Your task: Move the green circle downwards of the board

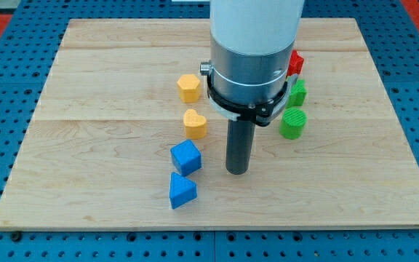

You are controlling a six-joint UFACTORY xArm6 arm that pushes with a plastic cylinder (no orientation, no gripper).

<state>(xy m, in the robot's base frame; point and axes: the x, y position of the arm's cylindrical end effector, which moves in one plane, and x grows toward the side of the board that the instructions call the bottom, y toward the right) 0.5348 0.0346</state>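
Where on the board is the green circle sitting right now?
The green circle sits right of the board's centre in the camera view, just below another green block and to the upper right of my tip, which is not touching it.

**No words to read**

There are no words, numbers, labels or signs to read anywhere here. The wooden board [108,94], the coloured blocks and the arm are all plain, with no writing on them.
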